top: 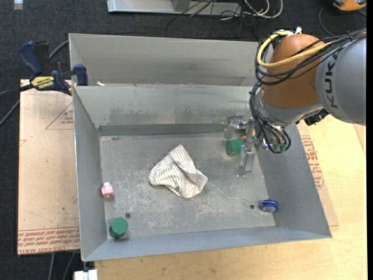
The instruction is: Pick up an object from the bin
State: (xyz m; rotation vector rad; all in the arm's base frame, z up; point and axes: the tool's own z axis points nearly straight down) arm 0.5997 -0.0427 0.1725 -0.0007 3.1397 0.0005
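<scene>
My gripper [238, 153] hangs low over the bin's right side, near the back wall. Its fingers stand apart: one fingertip [243, 169] points down toward the floor and the other sits higher, near the back wall. A small green block [233, 147] lies between them, and I cannot tell whether either finger touches it. A crumpled striped white cloth [178, 172] lies on the floor in the middle of the bin, to the left of the gripper. A small blue thing [268, 205] rests below the gripper, near the front right corner.
A little pink piece [107, 190] lies by the left wall, and a green round cap [119, 227] sits in the front left corner. The arm, with its orange cover and cables, comes in over the right rim.
</scene>
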